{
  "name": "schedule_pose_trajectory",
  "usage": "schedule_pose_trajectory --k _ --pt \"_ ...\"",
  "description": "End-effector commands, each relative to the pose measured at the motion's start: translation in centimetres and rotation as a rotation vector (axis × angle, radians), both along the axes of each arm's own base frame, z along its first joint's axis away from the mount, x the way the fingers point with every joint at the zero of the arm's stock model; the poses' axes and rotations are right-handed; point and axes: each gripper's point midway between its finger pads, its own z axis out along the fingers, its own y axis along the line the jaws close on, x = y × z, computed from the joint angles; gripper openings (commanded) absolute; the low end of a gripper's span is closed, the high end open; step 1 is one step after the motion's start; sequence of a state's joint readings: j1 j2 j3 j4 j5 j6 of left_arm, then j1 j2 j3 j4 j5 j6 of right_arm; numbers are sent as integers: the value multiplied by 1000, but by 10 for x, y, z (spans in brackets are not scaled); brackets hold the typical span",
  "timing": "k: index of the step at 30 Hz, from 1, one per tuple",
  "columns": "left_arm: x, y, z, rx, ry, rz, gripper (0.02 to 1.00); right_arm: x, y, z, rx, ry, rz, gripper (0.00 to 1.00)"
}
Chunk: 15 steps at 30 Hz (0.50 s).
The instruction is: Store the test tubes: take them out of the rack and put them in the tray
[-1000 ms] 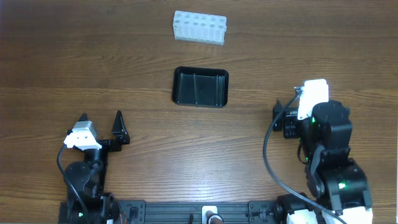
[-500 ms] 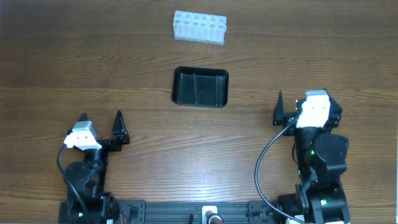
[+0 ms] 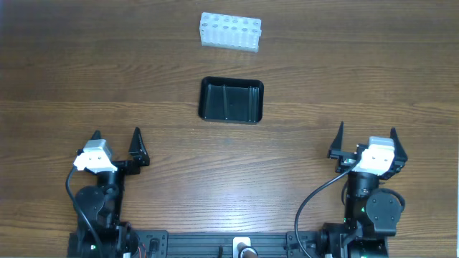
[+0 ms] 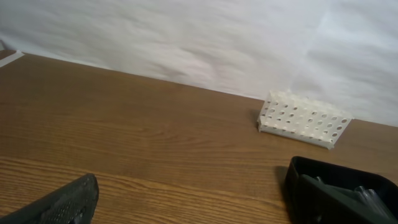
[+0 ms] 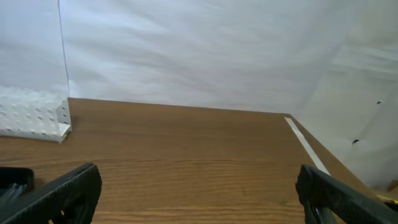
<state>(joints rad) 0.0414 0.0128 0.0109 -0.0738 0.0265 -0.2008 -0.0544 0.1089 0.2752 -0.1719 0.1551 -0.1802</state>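
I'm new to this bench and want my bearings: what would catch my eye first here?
A white perforated plastic test tube rack stands far out at the middle of the brown wooden table, with a black rectangular plastic tray nearer the arms, apart from it. The left claw and right claw rest near their bases, both open and holding nothing.

Both arms sit folded at the bench's near edge. The left gripper [image 3: 116,136] and right gripper [image 3: 366,133] are spread wide, held well above the table.
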Motion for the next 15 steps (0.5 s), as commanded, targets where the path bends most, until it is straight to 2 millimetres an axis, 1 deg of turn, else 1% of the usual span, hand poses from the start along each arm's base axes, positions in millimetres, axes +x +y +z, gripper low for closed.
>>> schedule_pose_trajectory --k 1,5,10,12,13,15 --pt "0 1 -2 15 1 3 996 0 -1 -10 -1 1 -3 993" --pt "0 1 -2 15 1 3 998 3 -1 -31 2 43 -2 991" --pt "0 1 -2 15 1 3 1000 6 -1 -69 6 100 -1 991" --pt "0 1 -2 15 1 3 998 7 -1 -81 7 109 -2 991" --pt "0 1 -2 15 1 3 996 7 -1 -84 6 110 1 993" --pt "0 1 -2 15 1 3 993 8 0 -82 5 99 6 991"
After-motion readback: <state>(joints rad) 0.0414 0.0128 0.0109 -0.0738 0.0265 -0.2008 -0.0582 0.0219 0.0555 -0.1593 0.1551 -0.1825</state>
